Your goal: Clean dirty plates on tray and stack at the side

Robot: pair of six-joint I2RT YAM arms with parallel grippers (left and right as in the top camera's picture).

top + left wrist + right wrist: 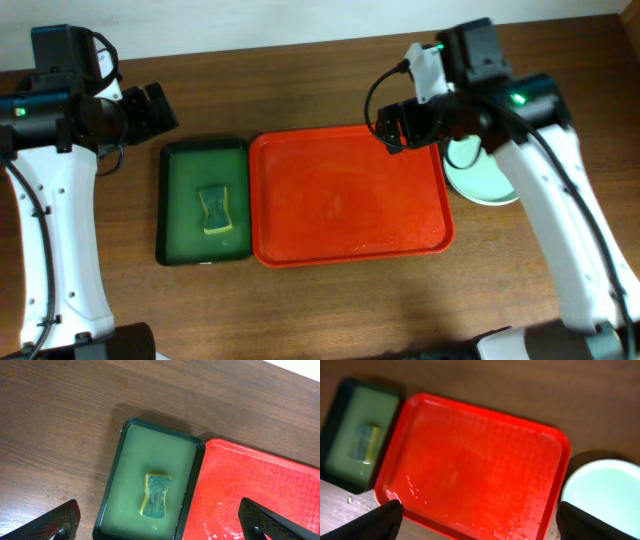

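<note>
Raise the right gripper (393, 128) and keep the left gripper (160, 110) still, fingers spread and empty, without nudging the glossy pale-mint round plates (492, 180) stacked just right of the red rectangular plastic tray (350, 200).

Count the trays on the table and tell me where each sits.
2. The red tray lies mid-table. The smaller dark green tray, holding a sponge, lies right beside it on the robot's left. None seems hidden.

No readable text in any view.
Red tray (350, 196), green tray (204, 200), sponge (215, 209), plates (484, 172), arms: no labels, brands, numbers or signs legible.
</note>
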